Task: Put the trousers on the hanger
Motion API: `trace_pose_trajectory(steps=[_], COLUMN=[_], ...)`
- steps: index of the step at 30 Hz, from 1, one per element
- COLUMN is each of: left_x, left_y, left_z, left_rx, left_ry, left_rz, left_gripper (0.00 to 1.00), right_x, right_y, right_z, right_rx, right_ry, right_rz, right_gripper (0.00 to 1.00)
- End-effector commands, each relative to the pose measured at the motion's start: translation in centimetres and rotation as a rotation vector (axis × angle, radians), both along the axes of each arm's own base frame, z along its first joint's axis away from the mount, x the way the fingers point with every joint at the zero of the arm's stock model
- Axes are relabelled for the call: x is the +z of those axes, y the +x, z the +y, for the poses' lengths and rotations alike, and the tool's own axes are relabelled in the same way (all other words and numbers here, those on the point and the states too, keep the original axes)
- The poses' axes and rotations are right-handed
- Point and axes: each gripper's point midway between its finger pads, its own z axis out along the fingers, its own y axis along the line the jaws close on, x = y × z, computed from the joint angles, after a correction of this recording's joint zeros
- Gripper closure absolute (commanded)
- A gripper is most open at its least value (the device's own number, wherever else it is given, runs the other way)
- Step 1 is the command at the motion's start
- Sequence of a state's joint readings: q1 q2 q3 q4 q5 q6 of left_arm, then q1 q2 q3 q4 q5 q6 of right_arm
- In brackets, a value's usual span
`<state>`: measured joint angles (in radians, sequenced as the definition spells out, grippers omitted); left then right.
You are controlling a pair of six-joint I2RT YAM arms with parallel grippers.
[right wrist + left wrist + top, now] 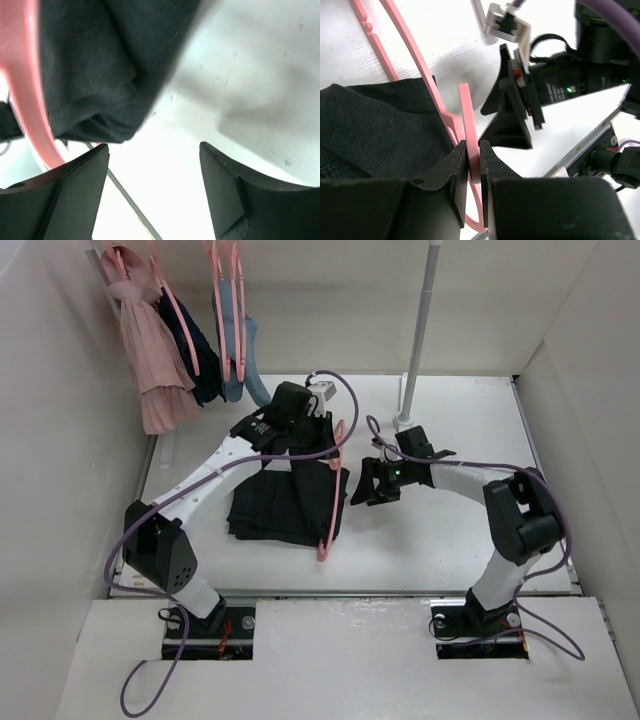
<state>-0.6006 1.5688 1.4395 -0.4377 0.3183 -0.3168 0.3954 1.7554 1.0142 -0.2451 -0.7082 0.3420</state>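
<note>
Trousers (280, 505) lie folded in a black heap on the tabletop (440, 540), near its middle. Hanger (468, 107) is held up over the trousers' right edge. Part of its pink frame pokes out past the trousers' near-right corner.

Left end effector (474, 150) is over the trousers' far-right corner. It is closed tight on a thin pink bar of the hanger, with both pads touching the plastic. The left arm crosses over the trousers' far-left part.

Right end effector (154, 148) is just right of the trousers, low over bare tabletop. Its jaws are spread wide and hold nothing. In the right wrist view, the trousers' folded edge and a curved bit of the hanger sit just beyond the fingertips, not touching them. The two end effectors face each other across the hanger, close together.

Far-left of the trousers, a pink garment (150, 360) and darker clothes hang on more pink hangers. A white pole (420, 330) stands far-right of the trousers.
</note>
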Motion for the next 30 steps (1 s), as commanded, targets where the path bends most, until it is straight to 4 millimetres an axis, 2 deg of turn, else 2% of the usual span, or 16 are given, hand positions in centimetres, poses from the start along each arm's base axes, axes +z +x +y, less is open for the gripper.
trace_pose_trajectory(steps=[1,5,8,9,10,13,16,19,20,22,23,25,26,27,29,30], left_x=[1.1,1.0,0.7,1.2,1.2,1.2,1.1,0.3,0.2,0.3,0.3,0.4,0.2,1.2,2.5,3.2], left_y=[0.4,0.9,1.2,1.4,1.6,1.9,1.8,1.8,1.8,1.8,2.2,2.1,2.1,2.3,1.1,0.3], left_z=[-0.9,-0.8,-1.1,-1.1,-1.3,-1.4,-1.5,-1.4,-1.4,-0.8,-0.2,0.8,1.0,1.4,1.5,1.1], left_rx=[-0.007,0.008,0.008,0.008,0.008,0.015,0.007,-0.005,-0.012,-0.022,-0.041,-0.07,-0.099,-0.156,-0.269,-0.35], left_ry=[-0.027,-0.016,-0.013,-0.019,-0.02,-0.015,-0.006,0.014,0.02,0.054,0.099,0.162,0.188,0.221,0.222,0.189], left_rz=[-0.027,-0.034,-0.029,-0.038,-0.039,-0.043,-0.052,-0.048,-0.056,-0.082,-0.126,-0.167,-0.187,-0.266,-0.351,-0.388], left_gripper=[1.0,1.0,1.0,1.0,1.0,1.0,1.0,1.0,1.0,0.87,0.77,0.52,0.47,0.42,0.31,0.29], right_x=[1.4,4.0,5.9,6.1,6.9,4.9,3.9,3.3,3.3,3.0,3.7,3.4,3.7,3.9,3.8,3.8], right_y=[-1.6,-3.9,-4.4,-5.3,-4.8,-3.5,-2.4,-1.9,-1.1,-1.4,-2.4,-2.9,-3.0,-3.3,-3.3,-3.4], right_z=[-0.6,1.0,3.9,5.1,6.1,7.2,8.1,8.1,7.5,6.5,6.5,5.5,5.4,4.9,4.4,4.2], right_rx=[0.081,0.153,0.148,0.175,0.174,0.104,0.08,0.049,0.018,0.015,0.058,0.11,0.136,0.158,0.189,0.202], right_ry=[-0.035,0.043,0.103,0.128,0.141,0.067,0.068,0.041,0.042,0.062,0.118,0.151,0.173,0.204,0.229,0.25], right_rz=[-0.085,-0.127,-0.156,-0.143,-0.154,-0.09,-0.052,-0.029,-0.021,-0.009,0.017,0.013,0.008,0.02,0.007,0.02], right_gripper=[0.22,0.22,0.17,0.17,0.17,0.17,0.23,0.69,0.98,1.0,1.0,1.0,1.0,1.0,1.0,1.0])
